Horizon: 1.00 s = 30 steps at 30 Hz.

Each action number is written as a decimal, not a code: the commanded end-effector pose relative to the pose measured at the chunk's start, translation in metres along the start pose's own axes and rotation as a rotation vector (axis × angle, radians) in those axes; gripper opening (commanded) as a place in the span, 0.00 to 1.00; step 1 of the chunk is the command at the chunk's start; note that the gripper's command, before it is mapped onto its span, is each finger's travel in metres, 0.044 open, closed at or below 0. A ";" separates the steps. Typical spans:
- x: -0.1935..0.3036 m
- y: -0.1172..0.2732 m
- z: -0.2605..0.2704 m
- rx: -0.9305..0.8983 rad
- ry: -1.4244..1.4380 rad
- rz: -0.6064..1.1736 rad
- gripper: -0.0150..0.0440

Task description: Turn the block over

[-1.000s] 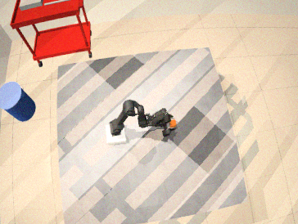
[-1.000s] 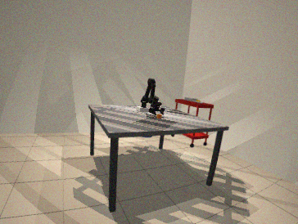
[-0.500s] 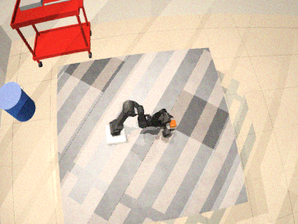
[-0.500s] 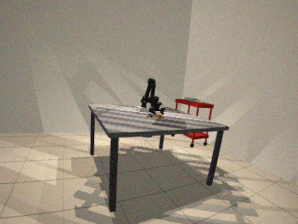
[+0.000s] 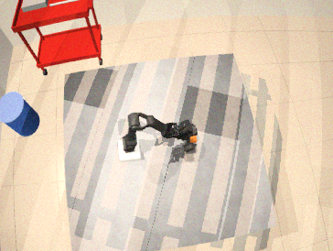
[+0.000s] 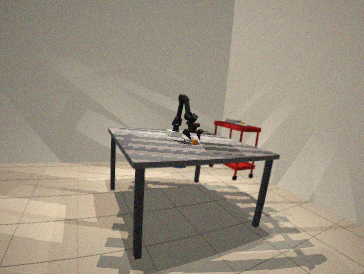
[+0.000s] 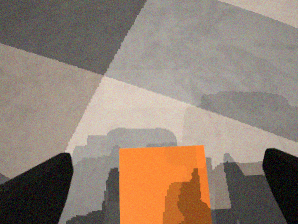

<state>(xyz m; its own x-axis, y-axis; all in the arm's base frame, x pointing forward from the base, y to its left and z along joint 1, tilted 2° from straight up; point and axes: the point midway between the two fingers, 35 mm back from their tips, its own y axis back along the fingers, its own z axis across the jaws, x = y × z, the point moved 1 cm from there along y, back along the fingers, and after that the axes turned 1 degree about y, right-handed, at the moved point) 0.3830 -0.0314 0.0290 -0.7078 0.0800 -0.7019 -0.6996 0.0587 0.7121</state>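
Observation:
The orange block point(image 5: 193, 138) point(image 6: 195, 142) point(image 7: 145, 182) is by the gripper's end, low at the table top point(image 5: 155, 197) point(image 6: 150, 152). In the wrist view a plain orange face shows, partly in shadow, and the lower part of the block is cut off by the frame edge. No marked side shows in any view; which way it faces is hidden. My gripper point(image 7: 169, 161) is open and empty, its black fingers apart on the left and right of the block, with a gap on each side. Whether the block lies fully flat is too small to tell.
The arm's white base point(image 5: 130, 156) stands on the table, left of the block in the top view. A red cart point(image 5: 69, 48) point(image 6: 237, 127) and a blue cylinder point(image 5: 20, 114) stand off the table. Striped patterns and shadows cross the table top.

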 end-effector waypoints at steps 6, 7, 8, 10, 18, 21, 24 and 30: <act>-0.019 0.058 0.000 -0.016 0.002 0.242 1.00; -0.019 0.058 0.000 -0.016 0.002 0.242 1.00; -0.019 0.058 0.000 -0.016 0.002 0.242 1.00; -0.019 0.058 0.000 -0.016 0.002 0.242 1.00; -0.032 0.051 0.000 -0.016 0.003 0.348 1.00; -0.042 0.047 0.000 -0.017 0.004 0.439 1.00; -0.051 0.044 0.000 -0.019 0.005 0.530 1.00; -0.063 0.042 0.000 -0.022 0.005 0.714 1.00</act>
<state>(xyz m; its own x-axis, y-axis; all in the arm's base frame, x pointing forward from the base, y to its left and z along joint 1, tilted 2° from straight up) 0.3944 -0.0339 0.1006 -0.9846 0.0919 -0.1484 -0.1501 -0.0116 0.9886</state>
